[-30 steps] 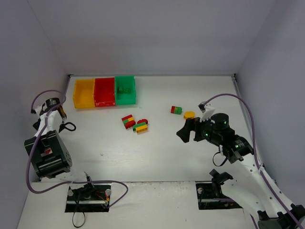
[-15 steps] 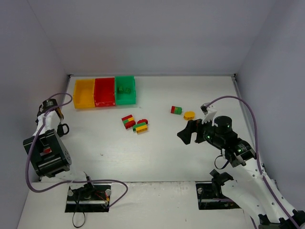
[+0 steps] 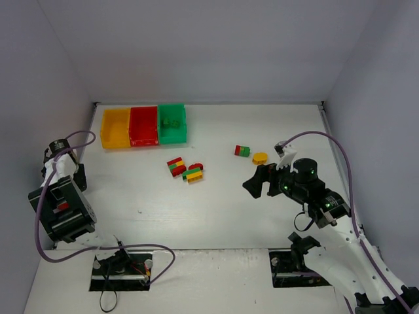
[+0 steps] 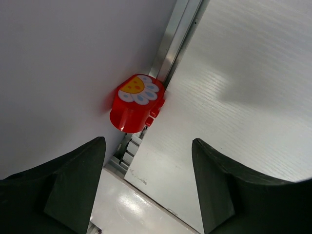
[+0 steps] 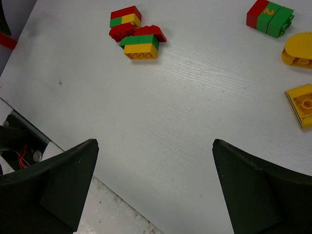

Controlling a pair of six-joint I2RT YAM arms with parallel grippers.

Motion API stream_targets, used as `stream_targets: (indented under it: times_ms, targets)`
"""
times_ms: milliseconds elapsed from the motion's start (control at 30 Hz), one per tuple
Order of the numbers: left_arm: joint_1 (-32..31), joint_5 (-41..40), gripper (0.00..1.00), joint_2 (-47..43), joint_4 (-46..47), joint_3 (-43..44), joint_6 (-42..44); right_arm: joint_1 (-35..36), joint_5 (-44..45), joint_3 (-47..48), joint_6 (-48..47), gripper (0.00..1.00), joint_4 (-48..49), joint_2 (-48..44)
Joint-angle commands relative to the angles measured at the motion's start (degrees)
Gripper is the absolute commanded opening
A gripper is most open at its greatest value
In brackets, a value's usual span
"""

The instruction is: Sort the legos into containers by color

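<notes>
Two claws stand apart, empty: left gripper [image 4: 147, 146] at the table's [image 3: 216, 209] left edge, by a red flower brick [image 4: 136, 102]; right gripper [image 5: 155, 146] over open tabletop, legos [image 5: 139, 46] just ahead.

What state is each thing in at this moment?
Left gripper: open, empty.
Right gripper: open, empty.
Green bin: holds one green brick.
Red bin: looks empty.
Yellow bin: looks empty.
Stacked bricks: loose on the table, unsorted.
Yellow bricks: loose on the table.
Red flower brick: against the wall, by the table edge.
</notes>
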Motion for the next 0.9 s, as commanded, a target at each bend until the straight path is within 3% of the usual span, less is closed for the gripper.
stream_targets:
  times_ms: [0, 200, 867]
  targets:
    - [1.47, 2.52, 0.65, -0.39, 1.02, 0.12, 2.62, 0.49, -0.85, -0.05, -0.27, 1.00, 2.87, 0.69]
    - [2.69, 4.55, 0.53, -2.14, 2.87, -1.55, 4.90, 0.49, -0.41, 0.04, -0.63, 1.00, 2.43, 0.78]
    - [4.99, 5.96, 0.52, -2.76, 6.21, -4.54, 9.38, 0.49, -0.32, -0.40, -0.19, 1.00, 2.43, 1.31]
